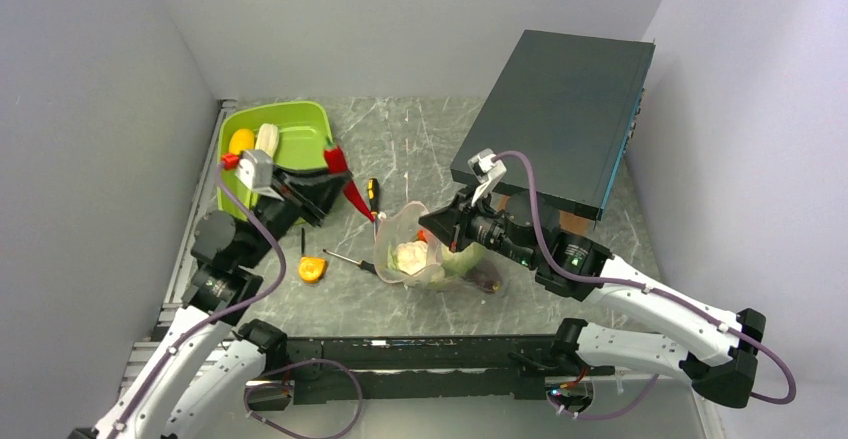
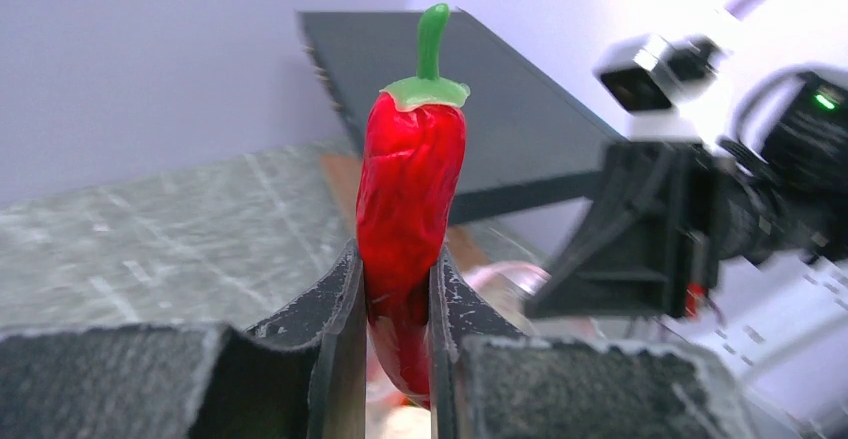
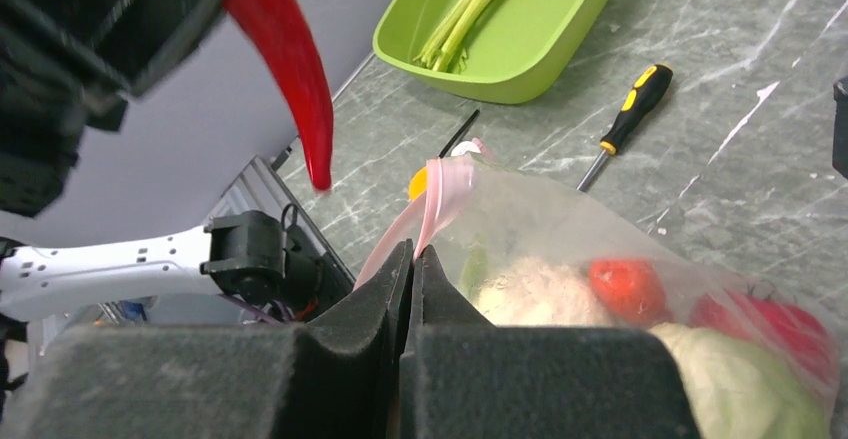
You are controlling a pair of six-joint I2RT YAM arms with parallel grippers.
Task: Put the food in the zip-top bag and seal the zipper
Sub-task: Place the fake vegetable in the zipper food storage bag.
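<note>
Chili [image 2: 410,169] aloft, left of bag [image 3: 560,234].
My left hand [image 2: 395,269] pinches the seemingly light, stiff chili low; right hand [image 3: 410,259] pinches the limp bag's zipper [image 3: 442,184].

The chili pepper [image 2: 410,189] is glossy red with a light-green cap and stem. The surface [image 1: 420,149] is grey-green, marbled with pale streaks. The tray [image 1: 300,141] is lime green. The zip-top bag [image 3: 600,244] is clear, its zipper [image 3: 440,194] pale pink; inside, the cauliflower [image 3: 530,297] is white, the leafy head [image 3: 730,371] pale green. The screwdriver [image 3: 635,104] handle is yellow and black.
</note>
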